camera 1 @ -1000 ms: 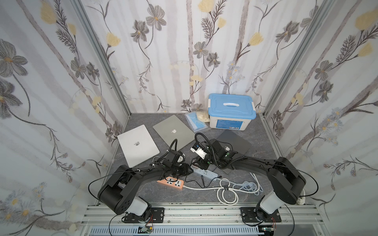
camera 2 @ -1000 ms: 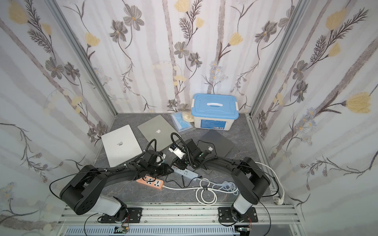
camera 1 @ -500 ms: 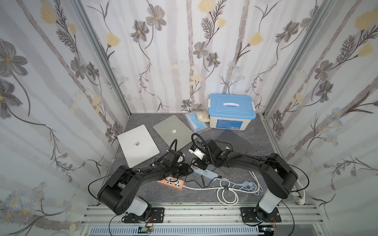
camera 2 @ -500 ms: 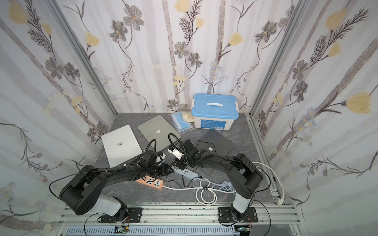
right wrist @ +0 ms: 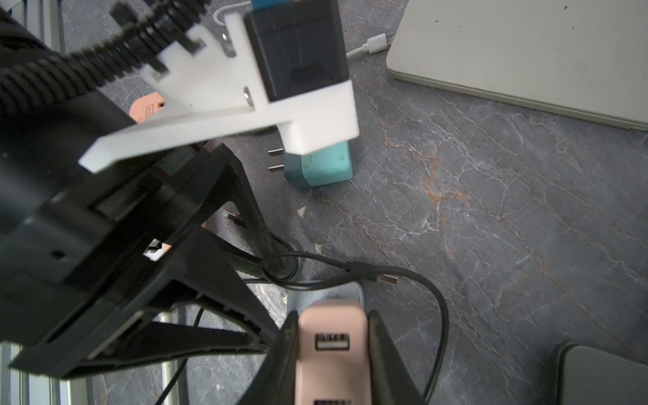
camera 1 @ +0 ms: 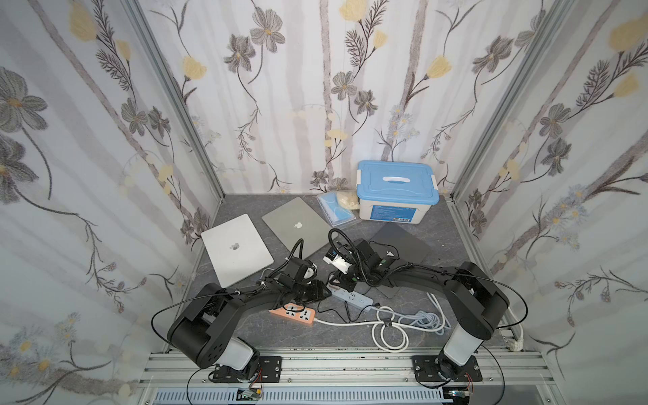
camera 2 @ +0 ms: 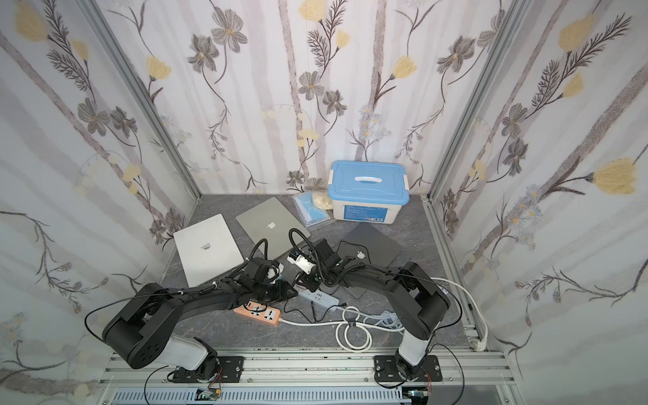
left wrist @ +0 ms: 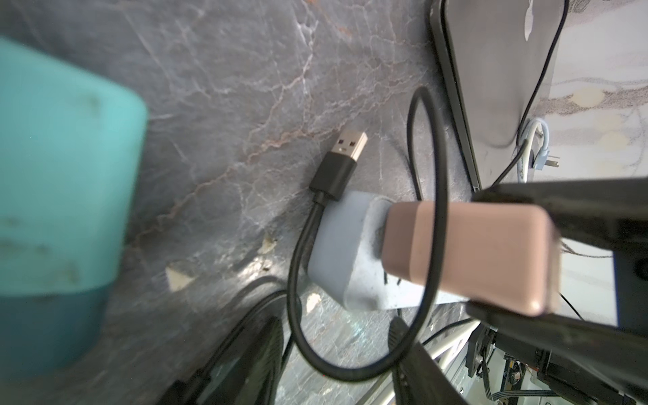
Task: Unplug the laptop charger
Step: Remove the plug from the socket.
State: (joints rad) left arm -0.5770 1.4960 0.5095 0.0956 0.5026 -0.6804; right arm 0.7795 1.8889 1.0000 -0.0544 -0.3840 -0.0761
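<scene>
**Both top views.** My two arms meet low over the cables at the front of the grey marbled floor point(camera 1: 277, 336). The orange power strip point(camera 1: 298, 314) lies just beside the pale grey power strip point(camera 1: 352, 298), on the rail side.

**Right wrist view.** My right gripper point(right wrist: 331, 317) has its jaws pressed against both flanks of the pink USB charger point(right wrist: 331, 354). The charger stands in the end socket of the pale grey strip, with its USB ports facing the camera. A teal plug adapter point(right wrist: 319, 168) lies on its side nearby, with its two prongs bare.

**Left wrist view.** My left gripper point(left wrist: 336, 328) sits just beside that same end of the strip. Its jaws are apart, with floor and a loose black USB cable point(left wrist: 335, 175) showing between them. I cannot tell whether they touch the strip.
</scene>
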